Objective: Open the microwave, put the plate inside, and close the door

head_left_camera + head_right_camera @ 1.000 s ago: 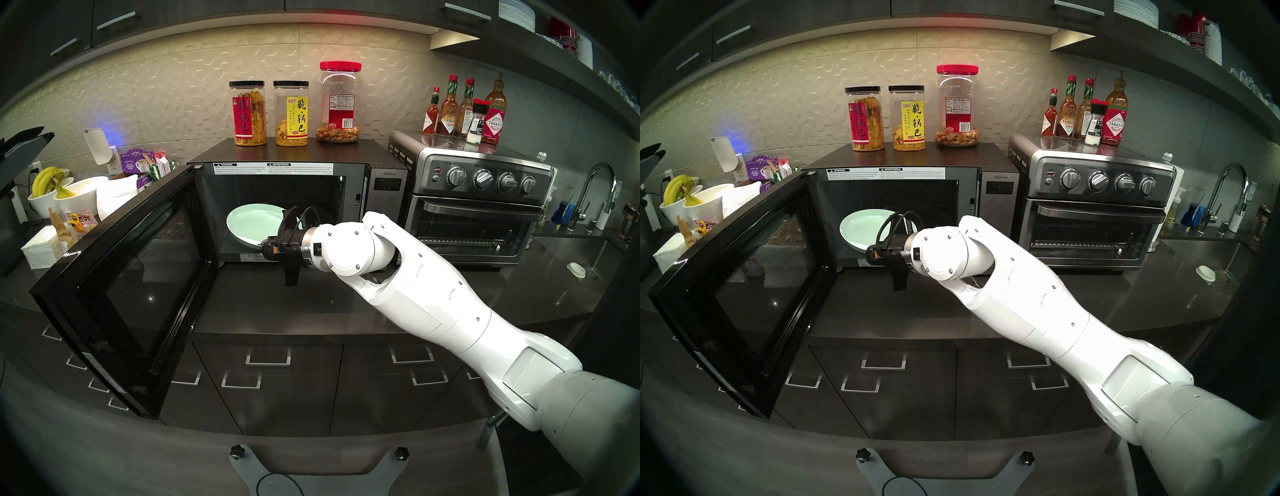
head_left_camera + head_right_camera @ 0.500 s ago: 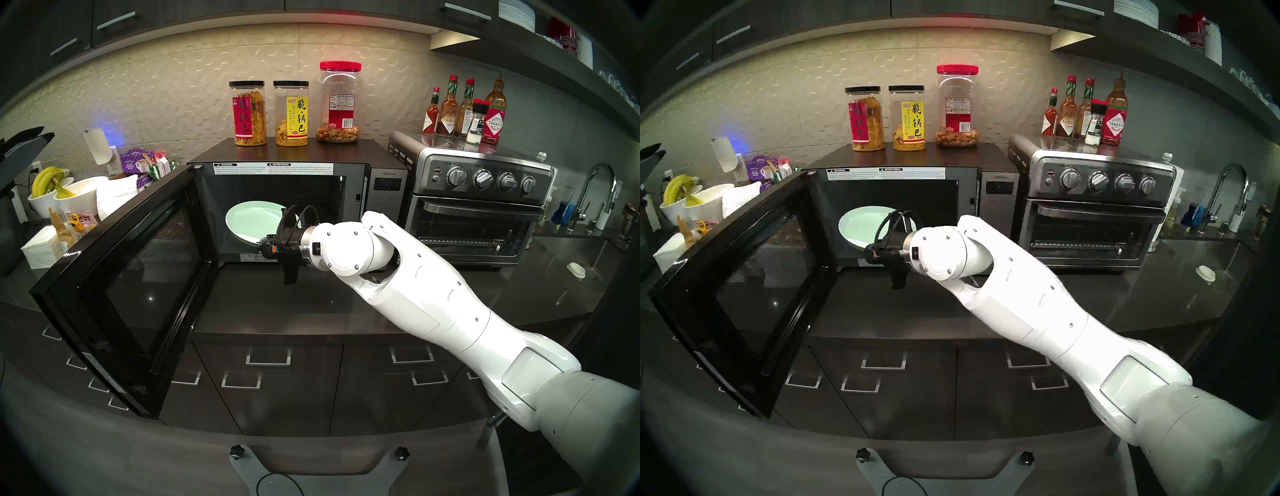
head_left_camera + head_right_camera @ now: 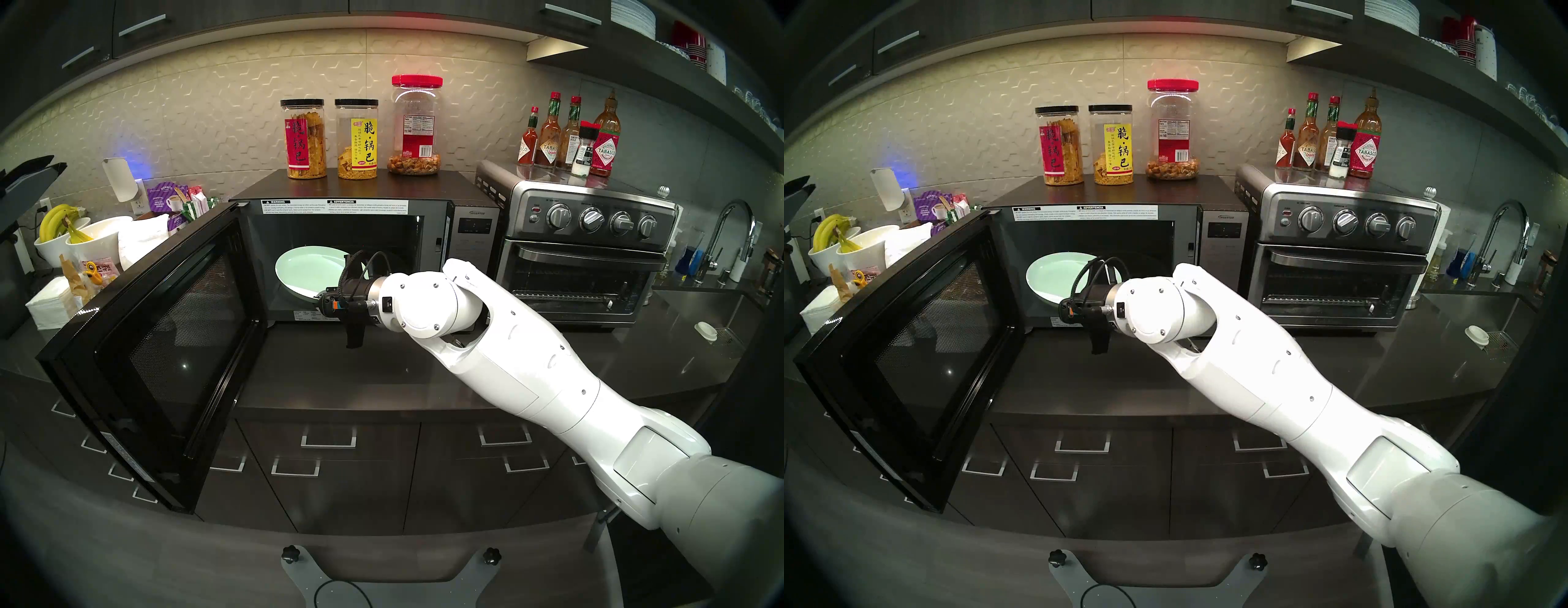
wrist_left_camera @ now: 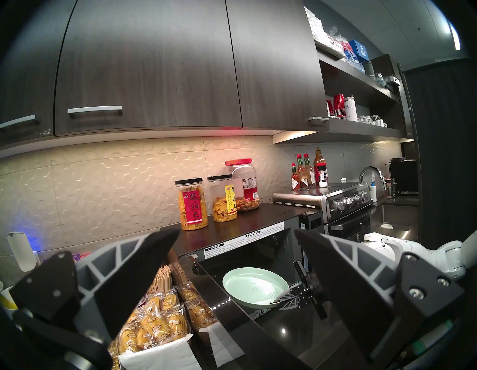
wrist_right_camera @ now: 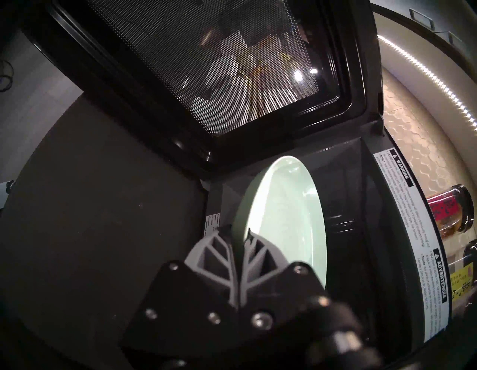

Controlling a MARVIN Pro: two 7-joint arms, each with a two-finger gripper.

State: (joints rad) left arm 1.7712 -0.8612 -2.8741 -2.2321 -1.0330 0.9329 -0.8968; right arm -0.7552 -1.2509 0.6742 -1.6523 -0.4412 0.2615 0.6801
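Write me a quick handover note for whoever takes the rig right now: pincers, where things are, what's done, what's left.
Right pincer: shut on the rim of the plate, carrying it tilted through the mouth of the microwave.
Left pincer: open, holding nothing, raised off to the left.
The door: swung wide open to the left.
Done: door opened, plate partly inside.
Left: set the plate down flat inside, release, pull the right arm out, close the door.

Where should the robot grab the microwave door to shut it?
Probably the door's free outer edge, farthest from the hinge at the microwave, pushing from its outside face. It stands wide open, and the left end effector hovers open there.
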